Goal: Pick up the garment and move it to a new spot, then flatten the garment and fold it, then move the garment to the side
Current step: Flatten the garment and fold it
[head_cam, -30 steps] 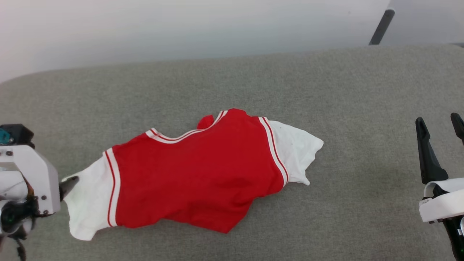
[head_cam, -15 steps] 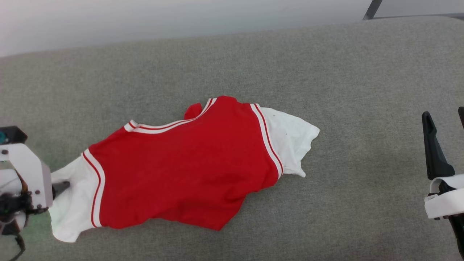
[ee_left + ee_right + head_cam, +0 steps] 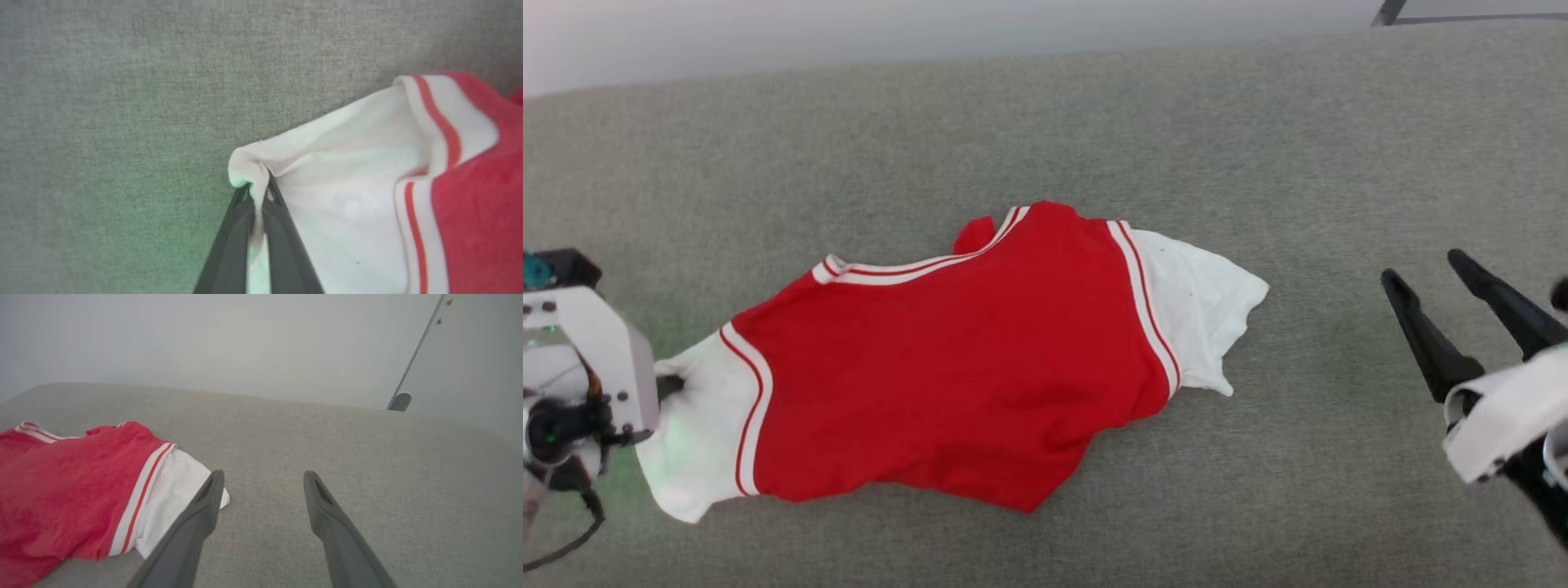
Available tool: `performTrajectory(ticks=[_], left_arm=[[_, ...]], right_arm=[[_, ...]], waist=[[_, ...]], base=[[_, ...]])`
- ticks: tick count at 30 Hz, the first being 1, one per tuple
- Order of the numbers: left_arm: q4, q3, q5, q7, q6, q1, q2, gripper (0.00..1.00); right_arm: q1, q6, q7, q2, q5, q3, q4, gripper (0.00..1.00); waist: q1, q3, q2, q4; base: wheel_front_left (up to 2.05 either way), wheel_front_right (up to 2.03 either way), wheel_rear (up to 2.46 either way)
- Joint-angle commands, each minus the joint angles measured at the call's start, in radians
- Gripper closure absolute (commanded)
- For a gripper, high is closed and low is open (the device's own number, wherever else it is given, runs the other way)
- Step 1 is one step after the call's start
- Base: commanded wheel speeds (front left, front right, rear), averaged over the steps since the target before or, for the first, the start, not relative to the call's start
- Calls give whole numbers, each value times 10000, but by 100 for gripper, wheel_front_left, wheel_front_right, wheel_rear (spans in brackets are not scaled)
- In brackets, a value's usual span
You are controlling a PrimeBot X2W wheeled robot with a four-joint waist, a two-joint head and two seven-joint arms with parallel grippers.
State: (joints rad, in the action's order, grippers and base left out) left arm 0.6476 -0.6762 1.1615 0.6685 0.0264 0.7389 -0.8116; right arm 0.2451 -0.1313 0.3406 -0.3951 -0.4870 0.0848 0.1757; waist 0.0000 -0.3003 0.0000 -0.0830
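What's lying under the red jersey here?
The jersey lies on the grey surface, which shows all around it. Its white sleeve is pinched in the shut left gripper. Anything beneath the cloth itself is covered.

The garment point(image 3: 947, 384) lies spread on the middle of the padded surface point(image 3: 1094, 122), running from left to right, with the wall point(image 3: 849, 33) behind the surface's far edge. The left gripper point(image 3: 670, 385) sits at the garment's left end, pinching the edge of the left sleeve point(image 3: 698, 441). The right gripper point(image 3: 1423, 269) hangs to the right, well apart from the right sleeve point(image 3: 1201, 302).
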Motion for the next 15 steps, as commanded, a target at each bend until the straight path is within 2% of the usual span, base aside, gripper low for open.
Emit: performTrajectory(ticks=[1,8,15], left_arm=[[63,-120,-14,-17,42,-79,272,100],[256,-208,-166,-80,172,504,703,100],[430,-295,-273,-115,286,928,1074,100]], right_arm=[[156,11,112,-73,-101,32,-60,0],[1834,9,2495,-642,-1586,701,-1315,0],[3062,9,4196,-404,-2140,1253,-2725,0]], waist=[[0,-97,0,91],[0,-467,0,483],[0,-775,0,816]], base=[[0,0,0],[0,0,0],[0,0,0]])
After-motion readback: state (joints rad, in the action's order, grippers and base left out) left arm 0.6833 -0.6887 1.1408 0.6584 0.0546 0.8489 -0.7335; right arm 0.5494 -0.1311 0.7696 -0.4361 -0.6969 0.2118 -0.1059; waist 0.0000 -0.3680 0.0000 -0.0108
